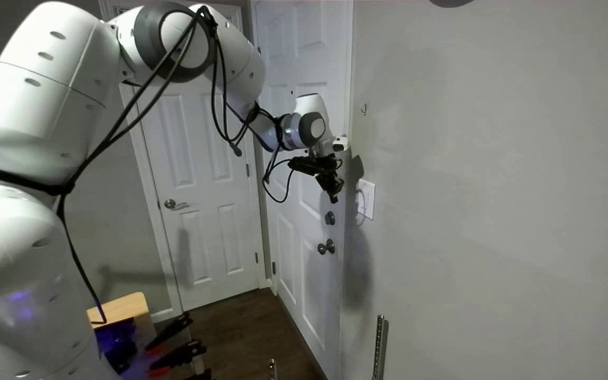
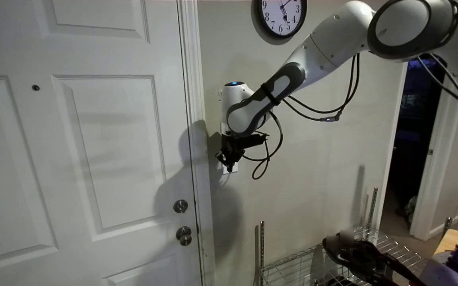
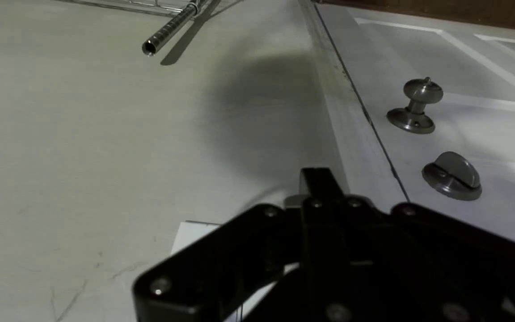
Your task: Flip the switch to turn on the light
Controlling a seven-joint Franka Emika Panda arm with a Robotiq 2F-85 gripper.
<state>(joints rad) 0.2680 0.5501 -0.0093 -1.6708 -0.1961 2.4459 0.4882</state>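
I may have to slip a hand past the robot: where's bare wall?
In an exterior view, the wall is bare right of the switch plate and between plate and metal post. Crowded left of the plate, where the pincer hangs before the adjoining door.

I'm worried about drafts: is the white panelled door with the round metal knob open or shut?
Shut: in an exterior view, the white panelled door sits flush along its white frame, leaving only a thin dark gap.

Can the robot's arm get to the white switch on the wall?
Probably yes: its gripper hangs close to the white switch, and I can't see anything standing between them.
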